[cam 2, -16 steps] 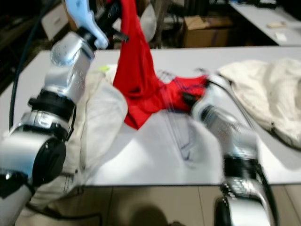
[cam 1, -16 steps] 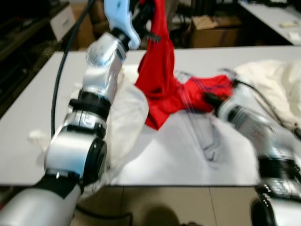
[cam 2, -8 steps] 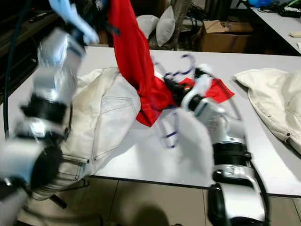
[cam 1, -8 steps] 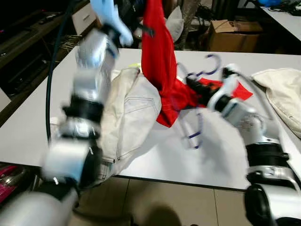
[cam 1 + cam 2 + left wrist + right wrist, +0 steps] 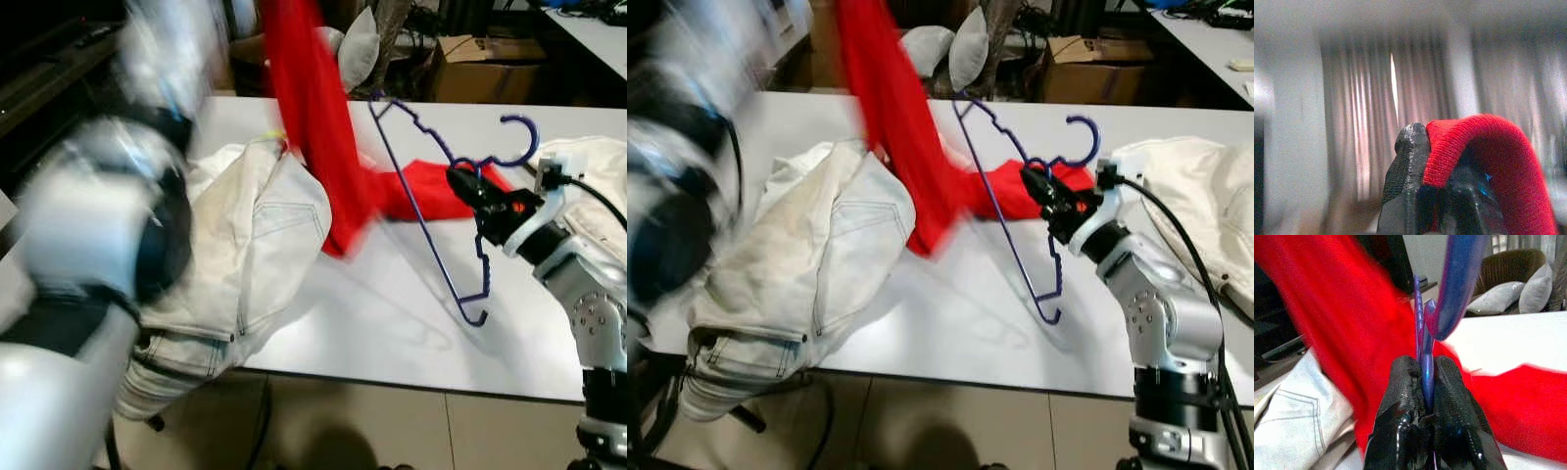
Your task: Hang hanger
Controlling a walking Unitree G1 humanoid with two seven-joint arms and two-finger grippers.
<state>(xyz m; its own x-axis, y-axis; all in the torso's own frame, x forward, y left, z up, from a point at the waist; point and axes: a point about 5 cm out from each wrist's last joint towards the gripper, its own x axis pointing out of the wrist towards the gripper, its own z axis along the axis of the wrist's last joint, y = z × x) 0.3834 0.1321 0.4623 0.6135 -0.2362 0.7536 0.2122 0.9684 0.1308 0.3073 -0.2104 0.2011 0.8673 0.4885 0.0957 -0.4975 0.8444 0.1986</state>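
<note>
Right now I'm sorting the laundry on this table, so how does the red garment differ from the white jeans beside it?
The red garment is bright red; the white jeans are off-white. The red garment is lifted, pinched in the left claw, with its lower end on the table; the white jeans lie crumpled, hanging over the table's near edge. Both are cloth, and they touch.

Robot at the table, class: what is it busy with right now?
The robot's right tool is shut on a purple hanger, holding it up over the white table. Its left tool pinches a red garment, lifted high, its far end trailing on the table. White jeans lie beside it. The garment is not yet on the hanger.
</note>
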